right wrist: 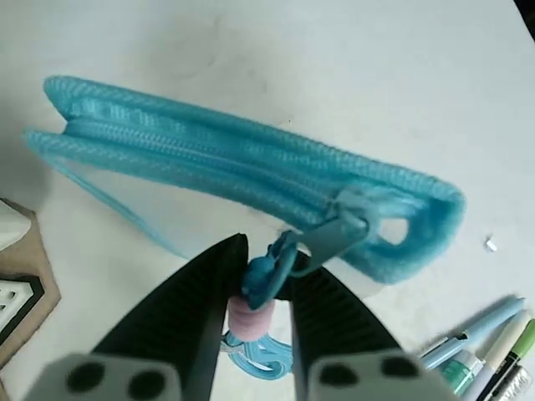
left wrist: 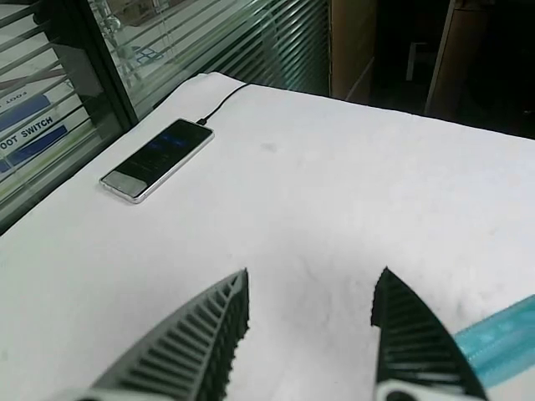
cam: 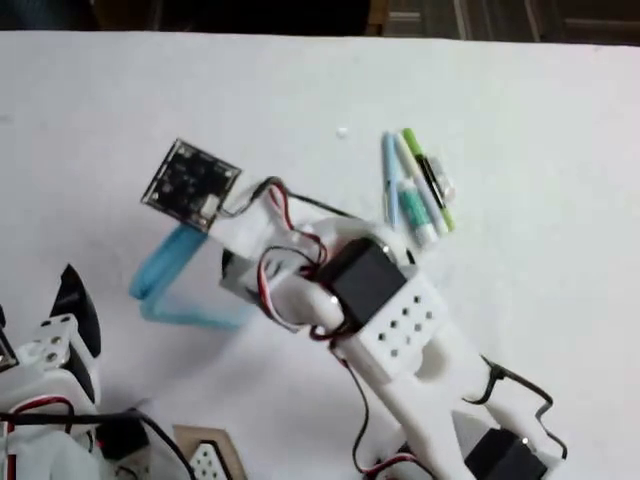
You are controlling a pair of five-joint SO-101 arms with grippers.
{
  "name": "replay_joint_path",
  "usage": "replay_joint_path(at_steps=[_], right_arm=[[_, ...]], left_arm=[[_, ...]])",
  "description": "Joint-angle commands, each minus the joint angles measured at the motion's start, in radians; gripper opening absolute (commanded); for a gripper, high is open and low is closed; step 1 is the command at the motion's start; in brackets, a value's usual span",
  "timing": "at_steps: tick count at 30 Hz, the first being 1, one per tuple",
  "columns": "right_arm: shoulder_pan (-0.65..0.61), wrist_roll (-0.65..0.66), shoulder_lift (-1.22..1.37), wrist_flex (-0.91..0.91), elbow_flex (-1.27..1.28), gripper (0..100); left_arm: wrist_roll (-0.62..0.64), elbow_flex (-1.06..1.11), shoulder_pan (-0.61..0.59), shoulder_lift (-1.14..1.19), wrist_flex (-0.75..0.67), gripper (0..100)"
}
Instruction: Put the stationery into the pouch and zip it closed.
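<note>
**Right gripper clamped on the zip pull of the pouch, pens outside on the table**

The white table [cam: 520, 110] fills the high view. The right arm [cam: 395, 320] stretches from the near right side toward the middle and covers one end of the pouch [cam: 165, 265]. This blue pouch lies flat on the table, left of the middle, with the visible part pointing to the near left.

In the right wrist view the pouch [right wrist: 209, 159] lies just beyond the right gripper [right wrist: 266, 266]. The two black fingers of this gripper are pressed together on the blue zip pull [right wrist: 261, 280]. The pull hangs from the slider [right wrist: 338, 236], which sits at the end of the pouch nearest to the pens. A pink bead [right wrist: 251, 316] on the pull sits between the fingers, lower down.

The left gripper [left wrist: 309, 326] is at the near left of the table with its ribbed fingers [left wrist: 201, 342] spread apart and nothing between them. An edge of the pouch [left wrist: 501, 334] shows just beside one finger, not touching it.

The pens [cam: 415, 185], blue, white and green, lie in a tight bunch to the right of the pouch and a little farther back, near the right arm.

A phone [left wrist: 159, 159] with a cable lies far off on the table, near the window.
</note>
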Motion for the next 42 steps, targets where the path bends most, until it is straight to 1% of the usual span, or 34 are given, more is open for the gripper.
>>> replay_joint_path(at_steps=[1,7,11,13,17,20,24,26,30,32,36,38,40,42], right_arm=[[-0.007,0.011,-0.03,0.025,0.031,1.7],[-0.007,0.003,-0.148,0.016,0.031,1.7],[-0.002,0.003,-0.188,-0.012,0.031,1.7],[-0.001,0.003,-0.191,-0.033,0.034,1.7],[-0.001,0.003,-0.191,-0.079,0.037,1.7],[0.013,0.003,-0.189,-0.094,0.038,1.7],[0.093,0.003,-0.157,-0.091,0.038,1.7],[0.134,0.003,-0.145,-0.09,0.038,1.7],[0.168,0.003,-0.143,-0.088,0.038,1.7],[0.168,0.003,-0.143,-0.088,0.038,1.7],[0.163,0.003,-0.136,-0.088,0.038,1.7],[0.163,0.003,-0.136,-0.088,0.038,1.7],[0.163,0.003,-0.136,-0.091,0.038,1.7],[0.165,0.003,-0.136,-0.093,0.038,1.7]], left_arm=[[0.002,-0.021,-0.005,-0.001,-0.006,25],[0.003,0.063,-0.005,-0.001,-0.012,25],[-0.002,0.064,0.01,-0.007,-0.005,25],[-0.003,0.066,0.073,-0.007,-0.005,28],[0.005,0.072,0.242,-0.005,0.0,34],[0.044,0.078,0.352,-0.002,0.0,35],[0.097,0.143,0.483,0.001,-0.006,35],[0.115,0.256,0.527,0.005,-0.046,35],[0.132,0.446,0.541,0.048,-0.167,35],[0.13,0.488,0.542,0.074,-0.221,34],[0.13,0.496,0.545,0.125,-0.282,34],[0.109,0.496,0.579,0.147,-0.298,34],[0.095,0.489,0.641,0.157,-0.315,29],[0.095,0.465,0.687,0.165,-0.358,21]])
